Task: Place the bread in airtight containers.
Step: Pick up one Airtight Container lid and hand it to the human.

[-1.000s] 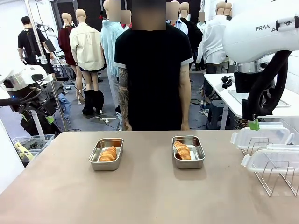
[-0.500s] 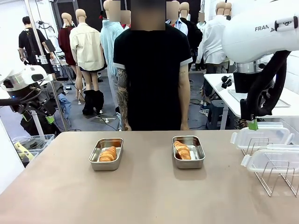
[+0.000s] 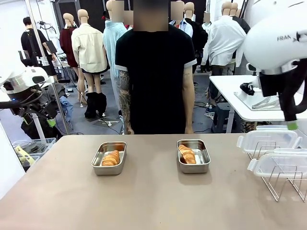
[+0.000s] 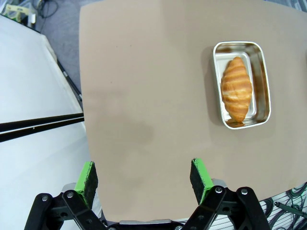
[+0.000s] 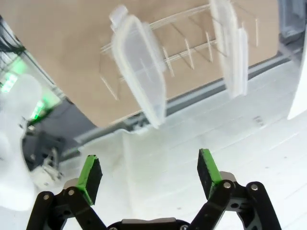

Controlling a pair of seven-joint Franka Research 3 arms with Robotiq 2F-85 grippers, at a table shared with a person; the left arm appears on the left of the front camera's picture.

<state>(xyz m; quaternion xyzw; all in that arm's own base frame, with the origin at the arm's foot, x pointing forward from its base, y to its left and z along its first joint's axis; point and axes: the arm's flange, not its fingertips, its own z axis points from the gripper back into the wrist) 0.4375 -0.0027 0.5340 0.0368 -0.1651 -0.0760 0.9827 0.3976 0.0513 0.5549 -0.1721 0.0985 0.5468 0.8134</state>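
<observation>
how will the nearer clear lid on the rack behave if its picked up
The lid looks like thin clear plastic, so probably light and slightly flexible. Propped on the wire rack, it might tip or slide if nudged. Its smooth surface may be slippery.

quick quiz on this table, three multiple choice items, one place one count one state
1. Where are the clear lids? A on the floor; B on the wire rack; C in a drawer.
2. How many rolls lie in pans? A one; B two; C three.
3. The pans are: A lidded; B upside down; C uncovered.
Answers: B, both lids rest on the rack at the right; B, one roll per pan; C, no lid covers either.
</observation>
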